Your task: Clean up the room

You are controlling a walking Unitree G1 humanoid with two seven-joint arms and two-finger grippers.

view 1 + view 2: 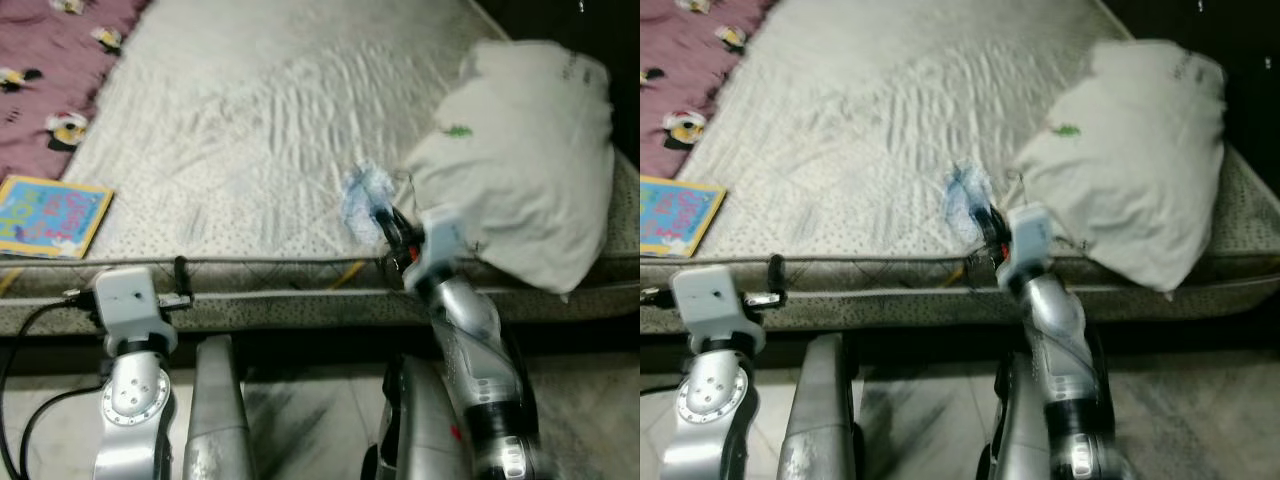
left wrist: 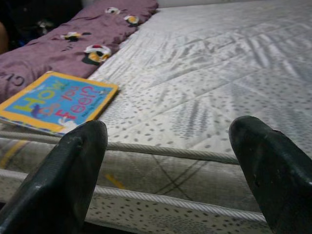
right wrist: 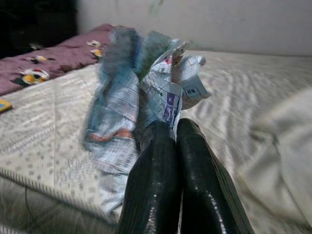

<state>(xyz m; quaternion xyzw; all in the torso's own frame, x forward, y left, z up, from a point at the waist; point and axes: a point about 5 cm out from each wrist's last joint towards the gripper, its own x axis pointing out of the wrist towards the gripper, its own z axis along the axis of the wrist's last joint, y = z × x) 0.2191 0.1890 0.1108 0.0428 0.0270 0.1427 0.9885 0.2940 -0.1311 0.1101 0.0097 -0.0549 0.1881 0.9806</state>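
Observation:
A crumpled blue-and-white sheet of printed paper is pinched between the black fingers (image 3: 195, 170) of my right gripper (image 1: 388, 222), which is shut on it just above the mattress (image 1: 250, 130) near the front edge. In the head views the paper (image 1: 362, 198) shows blurred beside a white pillow (image 1: 520, 160). My left gripper (image 2: 168, 146) is open at the mattress's front edge with nothing between its fingers. A colourful children's book (image 1: 50, 217) lies flat at the front left of the mattress, next to a purple blanket (image 1: 50, 60).
The white pillow lies at the mattress's right side, close to my right arm. The purple blanket with cartoon prints (image 2: 73, 48) runs along the left side. Tiled floor (image 1: 310, 410) shows below the bed edge. Darkness lies beyond the pillow.

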